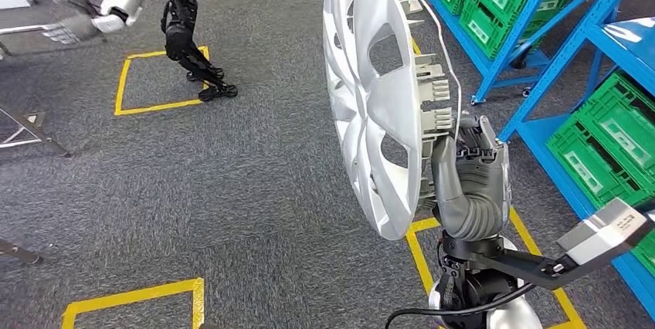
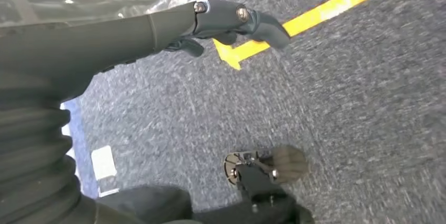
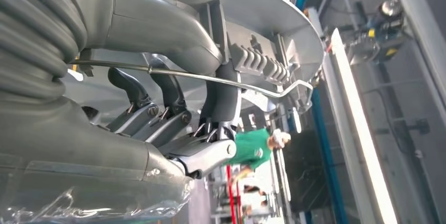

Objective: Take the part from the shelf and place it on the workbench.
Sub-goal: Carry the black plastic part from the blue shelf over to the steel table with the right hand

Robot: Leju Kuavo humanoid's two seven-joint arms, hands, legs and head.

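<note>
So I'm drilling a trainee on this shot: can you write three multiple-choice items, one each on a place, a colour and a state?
1. Where do the crates sit?
A. On the blue shelving to the robot's right
B. On the carpet ahead
C. On a workbench

2. What colour are the crates?
A. Red
B. Green
C. Grey

3. What is the right hand doing?
A. Hanging with nothing in it
B. Resting on a shelf
C. Holding the wheel cover on edge

Key: 1 A, the crates fill the blue shelving at the right of the head view. 2 B, they are plainly green. 3 C, the right hand grips the rim of the silver wheel cover, which stands on edge over the carpet.
</note>
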